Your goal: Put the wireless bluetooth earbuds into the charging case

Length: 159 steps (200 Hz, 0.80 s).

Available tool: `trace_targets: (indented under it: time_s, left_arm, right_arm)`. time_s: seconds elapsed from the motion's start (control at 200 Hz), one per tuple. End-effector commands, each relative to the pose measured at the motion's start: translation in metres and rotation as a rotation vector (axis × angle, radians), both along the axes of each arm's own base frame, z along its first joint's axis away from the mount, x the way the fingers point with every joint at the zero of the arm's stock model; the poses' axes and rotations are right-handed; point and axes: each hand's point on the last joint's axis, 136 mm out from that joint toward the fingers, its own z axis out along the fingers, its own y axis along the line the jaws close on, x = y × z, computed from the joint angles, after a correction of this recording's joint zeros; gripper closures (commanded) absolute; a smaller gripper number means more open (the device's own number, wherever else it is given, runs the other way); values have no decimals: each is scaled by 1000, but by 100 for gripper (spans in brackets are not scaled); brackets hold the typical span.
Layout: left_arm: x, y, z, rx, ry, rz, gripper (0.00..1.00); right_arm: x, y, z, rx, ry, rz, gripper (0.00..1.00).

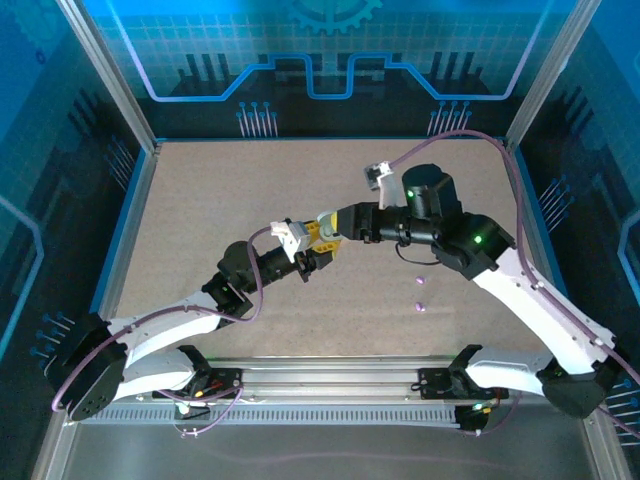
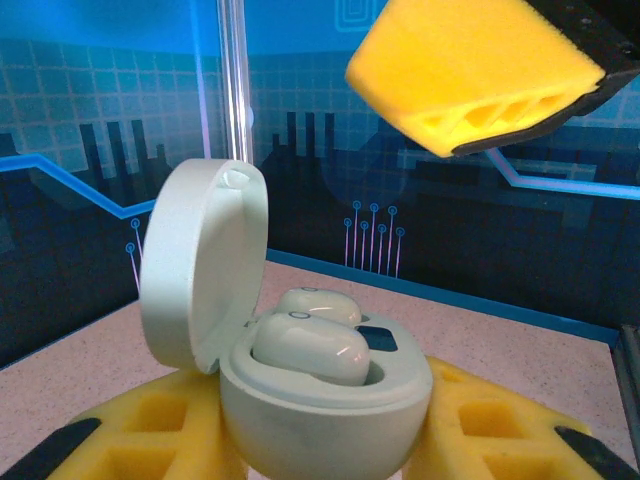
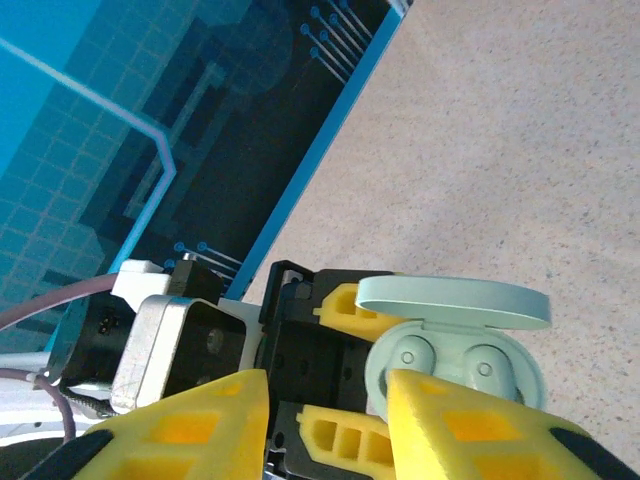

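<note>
Your left gripper (image 2: pixel 325 455) clamps its two yellow foam-like fingers on one rounded, pale, matte case (image 2: pixel 340 395) at the table's middle, its round lid (image 2: pixel 200 270) swung up. Two smooth, glossy white oval earbuds (image 2: pixel 310 350) sit side by side in its wells. Your right gripper (image 3: pixel 328 400) hovers just beside the case, its two yellow fingers parted around nothing. Two tiny purple pieces (image 1: pixel 421 281) lie on the speckled tabletop (image 1: pixel 200 220) to the right, well apart from the case.
</note>
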Motion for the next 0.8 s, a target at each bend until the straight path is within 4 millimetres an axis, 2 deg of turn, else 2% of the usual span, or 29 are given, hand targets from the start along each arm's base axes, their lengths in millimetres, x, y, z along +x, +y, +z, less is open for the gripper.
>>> trace_targets:
  time_s: [0.0, 0.18, 0.3, 0.38, 0.635, 0.79]
  left_arm:
    - [-13, 0, 18, -37, -67, -42, 74]
    - [-23, -4, 18, -23, -70, -96, 74]
    - [-28, -6, 20, -16, -70, -128, 74]
    - [-32, -8, 21, -13, -68, -155, 74]
    - [-40, -11, 26, -9, -62, -198, 74]
    - [-41, -11, 29, -9, -64, -203, 74]
  right_arm:
    - [3, -17, 12, 12, -95, -88, 60]
    - [13, -53, 6, 6, -85, -244, 60]
    - [20, -62, 0, 33, -22, -277, 59]
    - [24, -58, -3, 57, 36, -247, 58]
    - [31, -24, -9, 92, 170, -101, 48]
    - [33, -16, -18, 65, 221, -64, 46]
